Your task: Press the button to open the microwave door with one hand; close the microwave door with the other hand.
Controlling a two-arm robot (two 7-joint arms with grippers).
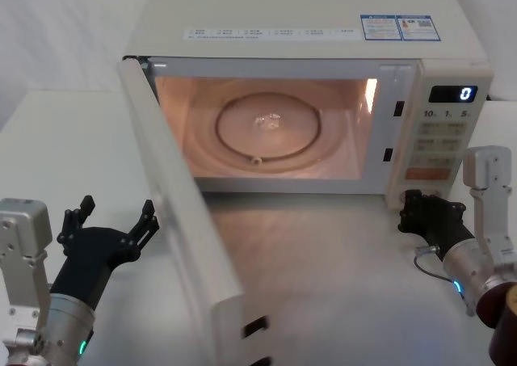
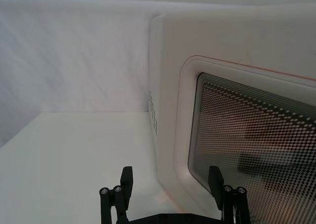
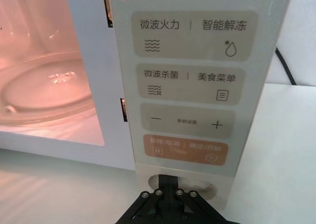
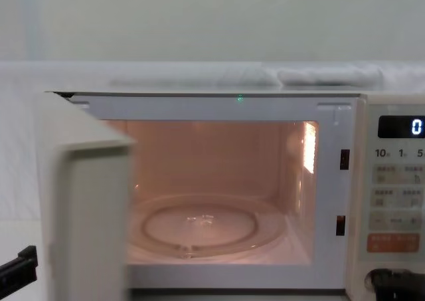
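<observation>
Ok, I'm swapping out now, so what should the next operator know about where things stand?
Right gripper: at the wide oval cream-white button on the panel's bottom.
Left gripper: fingers open, outside the cream-white microwave door, apart from it.
Door swung wide open, cavity lit, glass turntable bare.
Done: door opened.
Left: left arm pushes the door shut.

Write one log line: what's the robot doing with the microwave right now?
microwave door: swung open | left gripper: open, beside door's outer face | right gripper: at the button | cavity lit
</observation>
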